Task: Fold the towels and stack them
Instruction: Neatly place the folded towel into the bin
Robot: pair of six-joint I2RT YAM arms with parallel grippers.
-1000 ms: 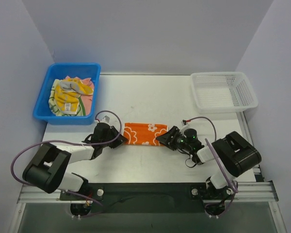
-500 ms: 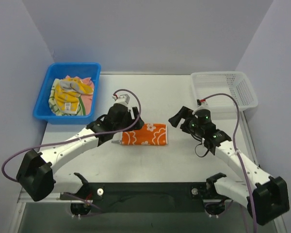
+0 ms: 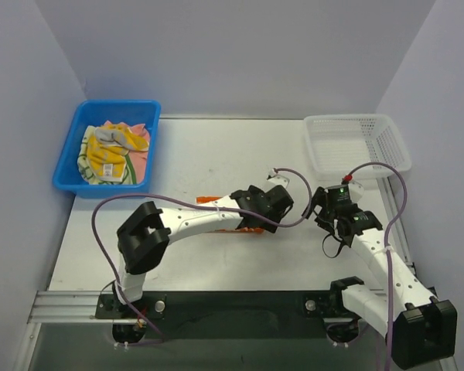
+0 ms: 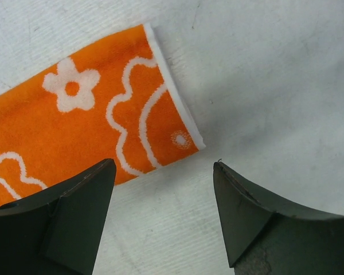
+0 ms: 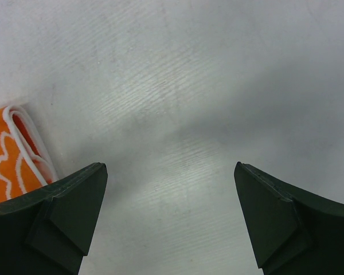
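An orange towel with white flowers (image 4: 86,126) lies folded flat on the table. In the top view my left arm covers most of it, leaving a sliver of the orange towel (image 3: 208,199). My left gripper (image 4: 163,166) hovers open over the towel's right corner, nothing between its fingers. In the top view the left gripper (image 3: 272,202) is at the towel's right end. My right gripper (image 5: 171,169) is open and empty over bare table, just right of the towel's layered edge (image 5: 14,152). From above, the right gripper (image 3: 323,210) faces the left one. More towels (image 3: 112,153) lie crumpled in the blue bin.
A blue bin (image 3: 67,166) stands at the back left of the table. At the back right is a white mesh basket (image 3: 356,158), with nothing in it. Cables loop from both arms over the table.
The left arm has swept right across the orange towel and now hides most of it. The right gripper has shifted slightly right of the towel. Both grippers have opened wider.
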